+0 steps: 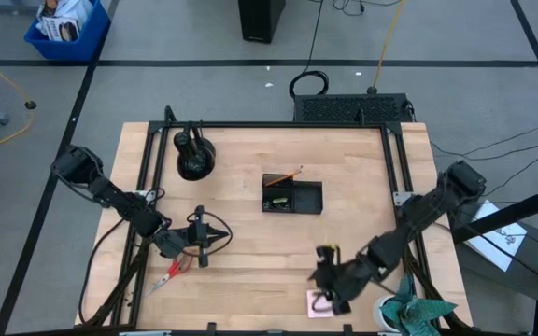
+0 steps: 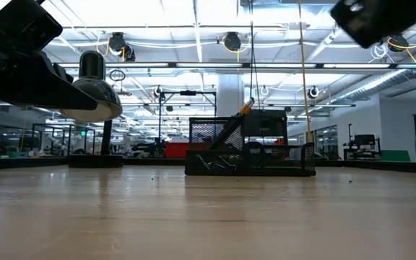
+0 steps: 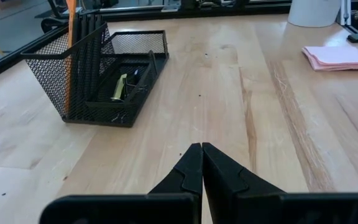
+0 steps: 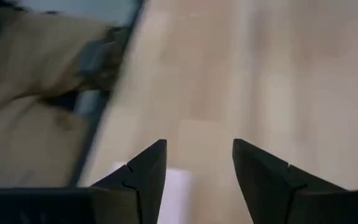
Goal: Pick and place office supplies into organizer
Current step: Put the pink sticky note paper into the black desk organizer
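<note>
The black mesh organizer (image 1: 292, 195) sits mid-table with an orange pencil (image 1: 290, 175) leaning in its tall compartment and a yellow-green tag (image 3: 119, 87) in its tray; it also shows in the low view as the organizer (image 2: 251, 155). My left gripper (image 1: 220, 237) is shut and empty above the table left of the organizer, its fingers (image 3: 201, 152) pointing toward it. The red-handled scissors (image 1: 166, 275) lie flat near the left front corner. My right gripper (image 1: 325, 291) is open over the pink notepad (image 1: 319, 304) at the near edge; a pale corner of the pad (image 4: 180, 184) shows between its fingers.
A round black dome-shaped object (image 1: 194, 159) stands at the far left of the table. A teal cloth (image 1: 417, 314) lies at the near right corner. Bare wood stretches between the organizer and the notepad (image 3: 337, 57). The table's near edge is close to my right gripper.
</note>
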